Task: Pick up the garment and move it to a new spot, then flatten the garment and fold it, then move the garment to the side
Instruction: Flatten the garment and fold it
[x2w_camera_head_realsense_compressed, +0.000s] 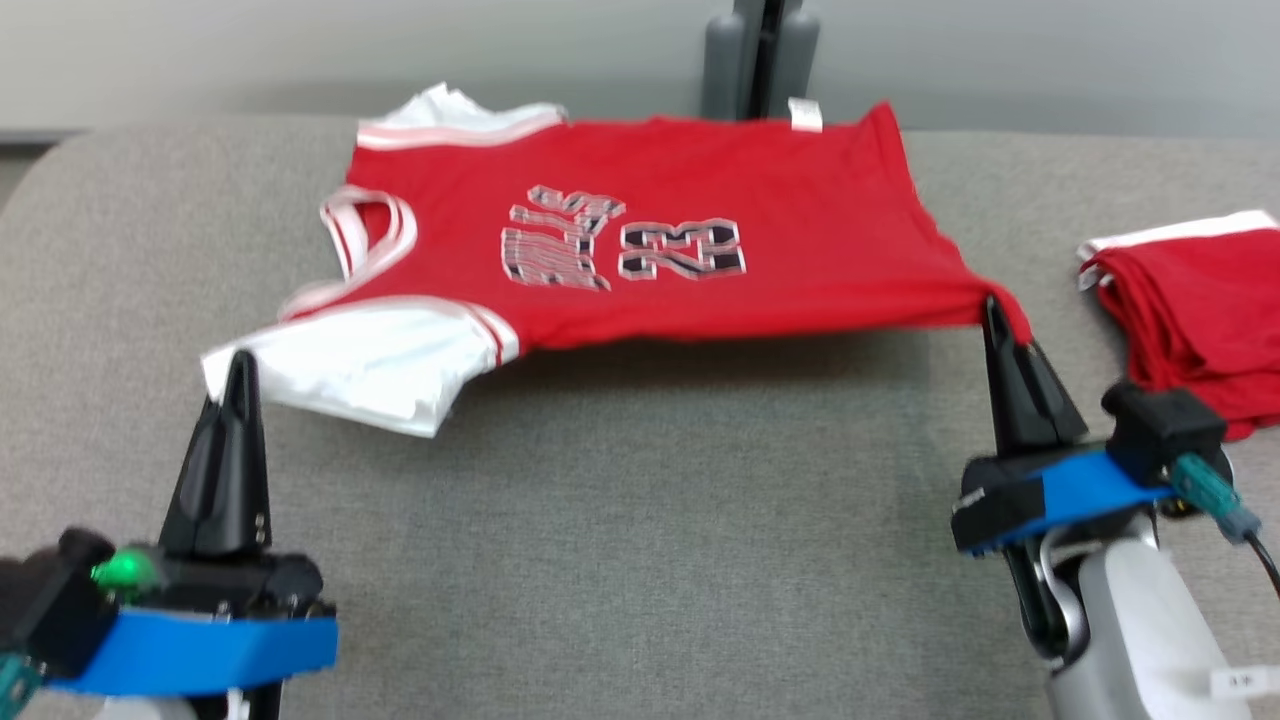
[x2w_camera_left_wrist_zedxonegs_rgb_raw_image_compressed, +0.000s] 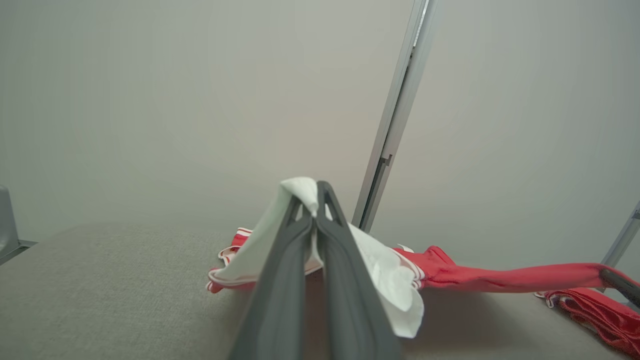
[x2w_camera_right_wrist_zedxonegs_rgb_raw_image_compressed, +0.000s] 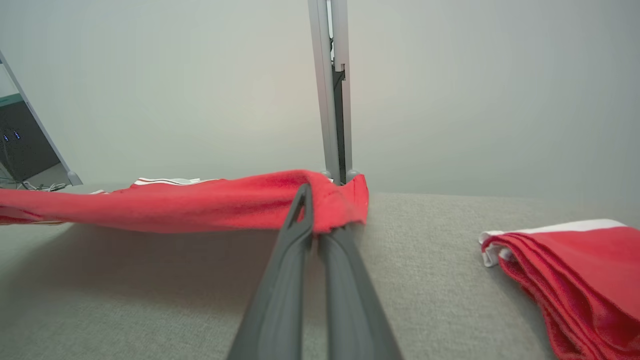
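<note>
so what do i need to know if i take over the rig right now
Left gripper: shut on the white sleeve of the red number 23 jersey.
Right gripper: shut on the jersey's red hem corner.
Jersey: stretched between the two, print side up, near edge lifted off the grey table, far edge seemingly resting on it. A folded red garment lies apart, to the right.
Done: jersey gripped and raised.
Left: lay it flat, fold it, move it aside.
</note>
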